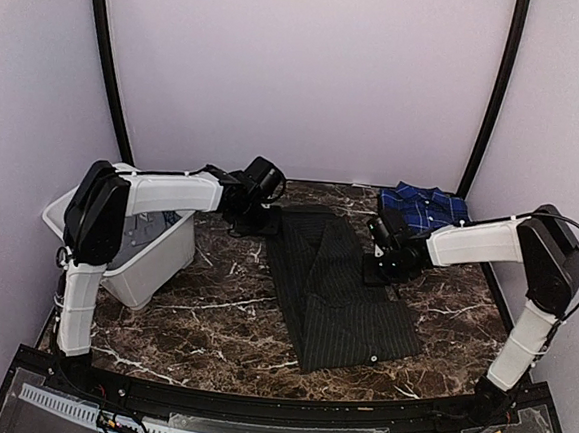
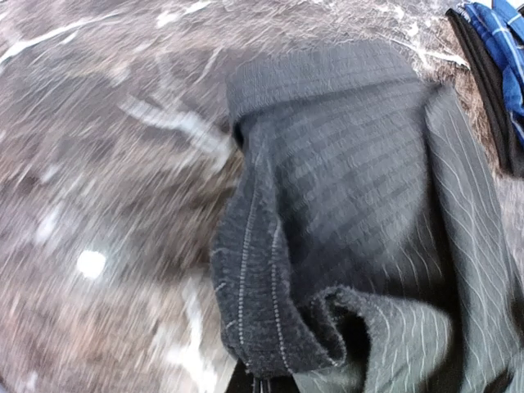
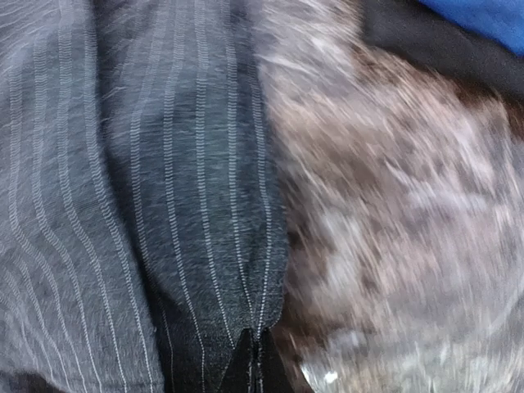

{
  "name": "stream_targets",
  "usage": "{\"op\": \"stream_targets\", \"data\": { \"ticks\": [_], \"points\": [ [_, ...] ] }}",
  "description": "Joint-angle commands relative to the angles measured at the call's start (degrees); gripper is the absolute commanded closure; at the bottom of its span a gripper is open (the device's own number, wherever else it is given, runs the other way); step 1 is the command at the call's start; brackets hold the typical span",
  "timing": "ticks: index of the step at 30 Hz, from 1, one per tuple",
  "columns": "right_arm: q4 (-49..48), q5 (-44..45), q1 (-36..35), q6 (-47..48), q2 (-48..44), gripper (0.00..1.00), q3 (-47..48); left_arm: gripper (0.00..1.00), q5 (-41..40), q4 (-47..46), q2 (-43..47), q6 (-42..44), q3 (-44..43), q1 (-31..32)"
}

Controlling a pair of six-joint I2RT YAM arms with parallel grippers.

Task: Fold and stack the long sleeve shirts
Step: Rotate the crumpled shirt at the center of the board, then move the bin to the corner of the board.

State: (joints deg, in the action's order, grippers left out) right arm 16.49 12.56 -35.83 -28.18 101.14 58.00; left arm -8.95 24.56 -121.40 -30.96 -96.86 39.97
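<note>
At the left, the white bin (image 1: pixel 130 264) sits on the worktop (image 1: pixel 212 311), with more clothes in it. Our left gripper (image 2: pixel 250 385) seems closed to a pinch on the far left edge of the black pinstripe shirt (image 1: pixel 338 296), with cloth bunched at its tips. That shirt lies lengthwise mid-worktop, narrowed, so we judge ourselves mid-fold. Our right gripper (image 3: pixel 252 370) looks pinched shut on the shirt's right edge. At the far right the plaid shirt (image 1: pixel 423 205) lies compact, seemingly folded. Next we need both grippers to lift together and bring the far end evenly toward us.
</note>
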Motion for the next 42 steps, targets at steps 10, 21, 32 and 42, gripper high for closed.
{"op": "stream_targets", "data": {
  "ticks": [10, 21, 32, 42],
  "points": [
    [-7.29, 0.55, -0.29, -4.62, -13.00, 0.54, -4.36, 0.48, 2.10, 8.71, -6.07, 7.27, -17.95, -2.13],
    [-9.21, -1.77, -0.73, 3.26, -14.44, 0.26, 2.17, 0.21, -7.58, 12.71, 4.33, -1.85, -5.96, -5.03],
    [-12.62, -6.74, -1.17, 5.23, -13.23, 0.24, 2.39, 0.19, -9.78, 9.70, 18.81, -6.10, 15.45, -7.80],
    [-14.60, -9.49, -1.42, 5.92, -11.67, 0.24, 1.86, 0.19, -13.06, 14.53, 38.50, -14.60, 34.63, -7.88]
  ]
}}
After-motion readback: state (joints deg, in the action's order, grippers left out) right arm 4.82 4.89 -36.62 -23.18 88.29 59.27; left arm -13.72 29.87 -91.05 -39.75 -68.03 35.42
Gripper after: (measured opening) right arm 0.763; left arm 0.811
